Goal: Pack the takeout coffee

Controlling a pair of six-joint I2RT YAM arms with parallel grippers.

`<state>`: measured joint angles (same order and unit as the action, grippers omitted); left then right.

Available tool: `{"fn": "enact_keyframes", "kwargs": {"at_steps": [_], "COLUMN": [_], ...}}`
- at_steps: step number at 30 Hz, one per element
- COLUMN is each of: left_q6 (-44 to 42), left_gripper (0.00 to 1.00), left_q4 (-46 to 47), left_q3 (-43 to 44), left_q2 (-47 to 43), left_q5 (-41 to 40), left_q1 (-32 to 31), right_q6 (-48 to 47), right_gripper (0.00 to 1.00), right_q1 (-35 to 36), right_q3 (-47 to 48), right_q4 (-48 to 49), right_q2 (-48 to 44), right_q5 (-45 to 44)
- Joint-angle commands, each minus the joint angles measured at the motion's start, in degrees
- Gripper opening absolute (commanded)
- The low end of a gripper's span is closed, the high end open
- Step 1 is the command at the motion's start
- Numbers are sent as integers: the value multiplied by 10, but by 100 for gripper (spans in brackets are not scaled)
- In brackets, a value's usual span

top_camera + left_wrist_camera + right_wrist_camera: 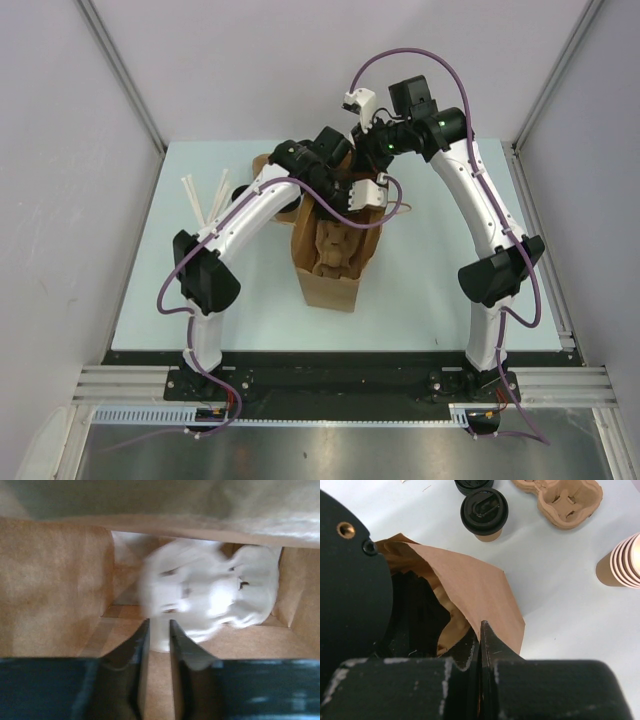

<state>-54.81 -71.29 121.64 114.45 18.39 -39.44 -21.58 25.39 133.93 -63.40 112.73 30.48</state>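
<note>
Brown paper bag (475, 587) is sitting mid-bench (565, 610). The right arm is arching over, its pincer (480, 628) clamping the bag's rim. The left pincer (159, 626) is reaching inside, jaws narrowly parted; any hold is unclear. The takeout coffee (484, 514) is standing upright on the bench beyond the bag.

I see a pulp cup carrier (560, 500) lying near a stack of lidless cups (619, 562) on the pale table (560, 610); some white sticks (200, 200) lie well apart.
</note>
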Motion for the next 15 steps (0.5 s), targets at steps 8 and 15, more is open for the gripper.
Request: {"fn": "enact_keyframes", "kwargs": {"at_steps": [8, 15], "left_q6": [24, 20], "left_gripper": [39, 54], "left_q4": [50, 91], "left_q3": [29, 25], "left_q2": [-29, -83], "left_q5": [2, 37], "left_q1": [4, 2], "right_q6": [-3, -4], "right_gripper": [0, 0], "right_q1": [-2, -4], "right_q3": [7, 7], "right_q4": [26, 24], "right_q2": [-4, -1], "right_q5": [14, 10]}}
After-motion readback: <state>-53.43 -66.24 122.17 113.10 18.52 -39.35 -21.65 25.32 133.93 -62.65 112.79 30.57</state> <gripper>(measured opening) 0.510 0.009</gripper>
